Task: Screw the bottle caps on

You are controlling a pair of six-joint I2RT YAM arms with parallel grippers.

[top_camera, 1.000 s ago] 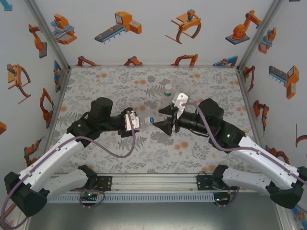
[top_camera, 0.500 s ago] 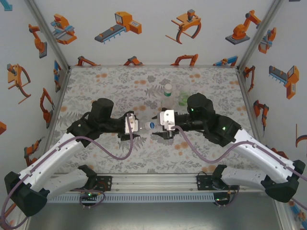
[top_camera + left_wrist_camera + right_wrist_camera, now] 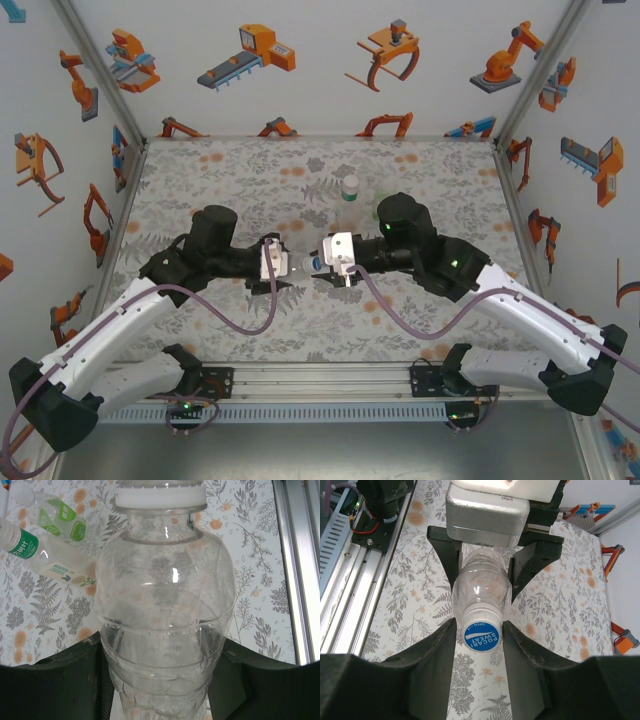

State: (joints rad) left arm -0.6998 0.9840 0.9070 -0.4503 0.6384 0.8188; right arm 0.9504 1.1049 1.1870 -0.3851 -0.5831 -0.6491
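Note:
A colourless bottle (image 3: 298,263) lies level above the table, its body pinched between the black fingers (image 3: 55,680) of my left gripper (image 3: 284,264), which is shut on it. The bottle (image 3: 165,605) looms large in the left wrist view. Its blue cap (image 3: 482,634) sits on the neck and faces the right wrist camera. My right gripper (image 3: 481,642) is closing on that cap, one finger (image 3: 432,650) on each side. From above, the cap (image 3: 315,262) is a small blue spot between the two grippers, with my right gripper (image 3: 322,266) meeting it from the right.
A bottle with a pale cap (image 3: 350,188) stands further back, behind the right arm. In the left wrist view two labelled bottles (image 3: 62,517) (image 3: 47,560) show past the held one. The table's metal rail (image 3: 355,575) runs along the near edge.
The right arm has swung left and its wrist has turned. Its jaws stood wider around the cap before and are now closing onto it. The left arm has not moved.

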